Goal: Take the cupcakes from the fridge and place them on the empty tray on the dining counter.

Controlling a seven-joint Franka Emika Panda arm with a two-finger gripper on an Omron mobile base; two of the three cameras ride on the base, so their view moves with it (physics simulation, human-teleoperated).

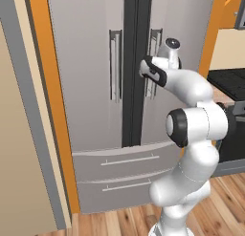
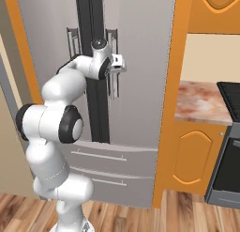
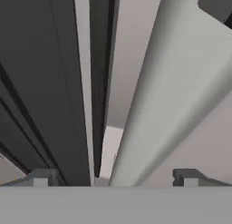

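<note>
Fridge (image 1: 91,87) sat shut in both base views: doors together on the black centre strip (image 1: 132,72), both drawers (image 1: 122,161) closed below. Left-door handle (image 1: 115,65) was untouched. Cupcakes, I assumed, were inside behind the doors; I couldn't see them. Tray and dining desk weren't in what I had either.

I had the arm reached up to the right-door handle (image 1: 152,63), just right of the strip. In the right base view the hand (image 2: 112,66) sat right at that bar, wrist turned toward the door. In the hand view the bar (image 3: 167,91) ran up the middle between the two fingertips (image 3: 43,178), one either side of it, with clear space both sides. So the fingers were apart, straddling the bar, not clamped on it. Whether the pads touched the bar I couldn't tell.

Further right: orange cabinet side (image 2: 171,109), a marbled stone top (image 2: 201,102) and a black stove (image 2: 232,132). Not part of the job.

My read on progress: very early, step one only. Nothing done yet. Left: close on the handle, pull the door open, fetch both cupcakes, drive to the desk, set them on the empty tray.
</note>
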